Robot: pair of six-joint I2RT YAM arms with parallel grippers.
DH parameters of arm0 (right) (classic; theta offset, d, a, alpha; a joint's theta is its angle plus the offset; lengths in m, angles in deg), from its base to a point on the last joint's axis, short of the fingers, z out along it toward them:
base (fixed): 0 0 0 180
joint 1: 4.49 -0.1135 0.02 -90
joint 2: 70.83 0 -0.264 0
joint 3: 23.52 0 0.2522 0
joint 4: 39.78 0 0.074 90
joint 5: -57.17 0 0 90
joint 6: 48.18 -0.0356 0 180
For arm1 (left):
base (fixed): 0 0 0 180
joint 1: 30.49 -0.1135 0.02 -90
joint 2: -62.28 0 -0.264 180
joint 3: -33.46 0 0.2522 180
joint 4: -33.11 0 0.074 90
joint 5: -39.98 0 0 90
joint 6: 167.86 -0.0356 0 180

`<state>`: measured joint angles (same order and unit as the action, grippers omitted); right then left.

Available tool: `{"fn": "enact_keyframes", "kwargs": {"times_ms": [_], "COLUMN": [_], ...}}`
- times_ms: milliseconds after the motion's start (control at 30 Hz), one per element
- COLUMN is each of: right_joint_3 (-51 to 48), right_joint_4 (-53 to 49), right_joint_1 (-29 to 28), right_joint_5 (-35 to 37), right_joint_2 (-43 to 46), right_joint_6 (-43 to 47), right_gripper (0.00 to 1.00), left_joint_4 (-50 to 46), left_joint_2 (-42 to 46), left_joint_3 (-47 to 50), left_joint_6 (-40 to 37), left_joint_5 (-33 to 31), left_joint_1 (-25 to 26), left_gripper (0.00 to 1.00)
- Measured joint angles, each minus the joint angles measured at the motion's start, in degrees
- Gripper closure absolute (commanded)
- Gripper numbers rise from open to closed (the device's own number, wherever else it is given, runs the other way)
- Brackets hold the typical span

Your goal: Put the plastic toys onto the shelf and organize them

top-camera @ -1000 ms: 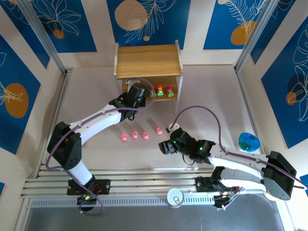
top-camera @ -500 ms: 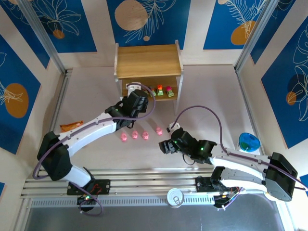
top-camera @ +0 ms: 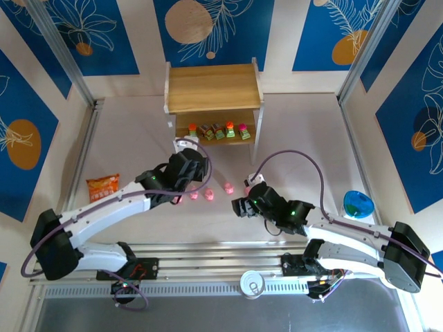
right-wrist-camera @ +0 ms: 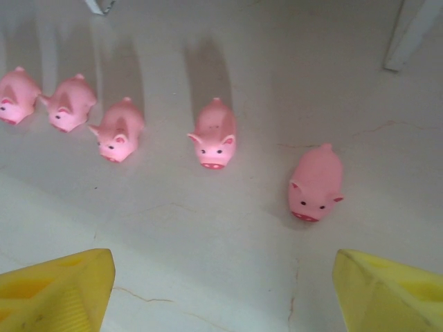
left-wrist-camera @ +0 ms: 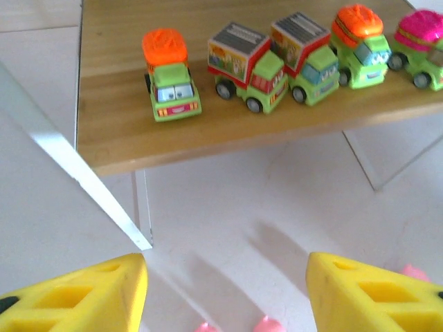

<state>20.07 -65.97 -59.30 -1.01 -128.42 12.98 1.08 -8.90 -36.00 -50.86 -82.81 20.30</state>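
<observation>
Left wrist: box trucks (left-wrist-camera: 246, 66) bear illegible labels.

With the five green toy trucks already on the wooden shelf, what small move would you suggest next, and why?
Probably ease the open right gripper forward and down over the nearest pink plastic pig: it stands on the white table just ahead, and the jaws hold nothing.

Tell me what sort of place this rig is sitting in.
Probably a staged lab test cell, not a home: aluminium frame posts, blue leaf-print wall panels, and metal mounting rails along the near edge.
</observation>
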Motion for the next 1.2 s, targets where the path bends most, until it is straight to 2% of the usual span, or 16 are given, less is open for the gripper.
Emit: {"fn": "enact_keyframes", "kwargs": {"times_ms": [400, 633, 733, 1000, 1200], "right_joint_3": [0.0, 0.0, 0.0, 0.0, 0.07], "right_joint_4": [-4.92, -5.6, -5.49, -3.26, -0.83], "right_joint_1": [1.7, 1.7, 1.92, 2.56, 2.73], "right_joint_5": [4.39, 5.99, 6.34, 6.4, 6.4], "right_joint_2": [0.74, 0.11, -1.86, -8.07, -11.74], "right_joint_6": [-5.44, -8.2, -8.66, -9.27, -9.29], "right_gripper": [0.22, 0.23, 0.26, 0.29, 0.3], "left_joint_4": [-0.09, 4.57, 7.19, 14.53, 16.52], "left_joint_2": [13.57, 17.11, 17.79, 18.01, 18.67], "left_joint_3": [14.19, 25.49, 29.07, 33.73, 34.12], "left_joint_6": [-3.56, -4.31, -4.98, -6.58, -8.72], "left_joint_5": [0.2, -1.33, -1.79, -1.2, 1.25], "left_joint_1": [0.02, 0.02, -0.26, -4.63, -9.16], "left_gripper": [0.26, 0.16, 0.13, 0.08, 0.06]}}
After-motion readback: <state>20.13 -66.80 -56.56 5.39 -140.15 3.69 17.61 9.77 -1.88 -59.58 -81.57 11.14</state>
